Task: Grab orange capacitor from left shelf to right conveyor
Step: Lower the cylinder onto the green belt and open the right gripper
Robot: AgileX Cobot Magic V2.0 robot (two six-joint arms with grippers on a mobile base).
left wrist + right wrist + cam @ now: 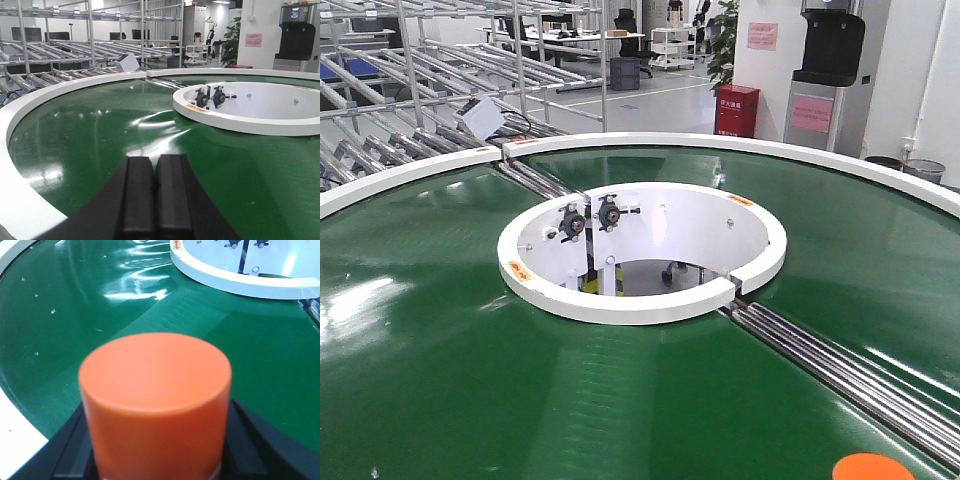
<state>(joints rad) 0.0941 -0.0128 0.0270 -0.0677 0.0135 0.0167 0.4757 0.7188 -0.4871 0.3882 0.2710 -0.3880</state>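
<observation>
Right wrist-mounted view, nearest thing first: what is filling it? (Recorder)

Orange capacitor, blurred, is taking up the lower middle. Black fingers are hugging it on both sides, so the right gripper is clamping it. Side print is not showing. (Spotter)

Is it sitting on the belt? (Recorder)

Cannot tell; its own bulk is hiding its base. Green belt is showing all round it. In the front view only its orange top is peeking in at the bottom edge, on the near side of the rollers. (Spotter)

Other arm? (Recorder)

Left gripper is hanging over the belt's near-left part, close to the white rim. Its two black pads are pressing flat together, with nothing between them. (Spotter)

Moving outward? (Recorder)

Round conveyor is spreading wide, dark green and glossy, catching ceiling light. White inner ring is sitting mid-belt, with two dark bearing blocks bolted inside its wall. The rollers are running from the ring's gap toward the near right. White outer rim is curving round the far side. (Spotter)

Beyond the rim? (Recorder)

Small grey box is tilting at the rim seam. Metal roller racks are standing far left, a red cabinet behind centre, a leafy plant further back. (Spotter)
</observation>
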